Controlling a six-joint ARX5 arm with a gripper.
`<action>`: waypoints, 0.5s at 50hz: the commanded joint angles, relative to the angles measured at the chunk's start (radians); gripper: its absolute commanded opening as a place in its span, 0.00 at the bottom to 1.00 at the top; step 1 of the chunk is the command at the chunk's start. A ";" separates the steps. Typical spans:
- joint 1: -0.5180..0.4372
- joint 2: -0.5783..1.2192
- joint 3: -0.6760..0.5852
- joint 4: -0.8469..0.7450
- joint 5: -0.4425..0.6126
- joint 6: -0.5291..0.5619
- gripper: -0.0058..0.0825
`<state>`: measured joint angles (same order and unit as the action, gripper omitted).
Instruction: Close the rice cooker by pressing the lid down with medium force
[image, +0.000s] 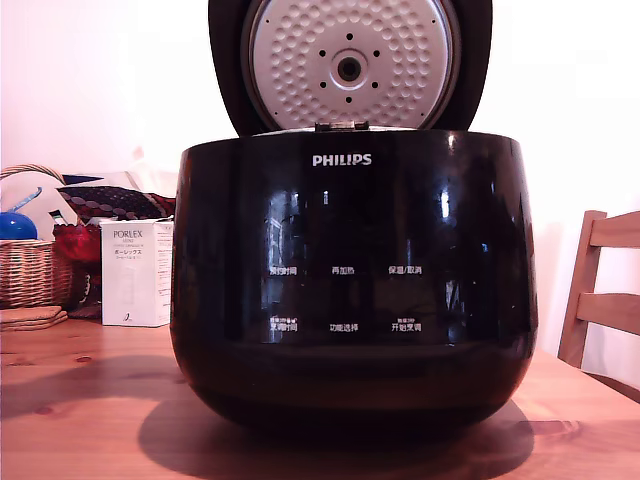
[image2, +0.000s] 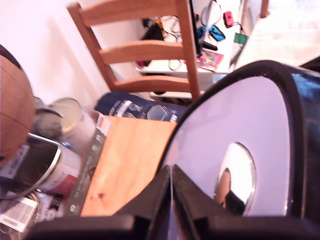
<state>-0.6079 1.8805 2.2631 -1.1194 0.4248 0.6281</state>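
Gripper (image2: 171, 192): my one gripper, both fingers (image2: 150, 200) pressed together, nothing between them.
Lid (image2: 250, 135): one, just past my fingertips, glossy outer face with a chrome disc (image2: 236, 177); I can't tell whether they touch.
Rice cooker (image: 350, 290): one, on the wooden table (image: 80, 400), lid standing open.
Chairs: I count one wooden chair (image2: 145, 50) beyond the fingers.
Cans: two tins (image2: 55, 150) farther out to one side.
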 joint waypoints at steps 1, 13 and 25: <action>-0.008 -0.002 -0.039 0.001 0.008 -0.014 0.04; -0.008 -0.003 -0.073 0.029 0.010 -0.082 0.04; -0.008 -0.025 -0.169 0.075 0.014 -0.178 0.04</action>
<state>-0.6079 1.8389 2.1551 -1.0527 0.4400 0.4660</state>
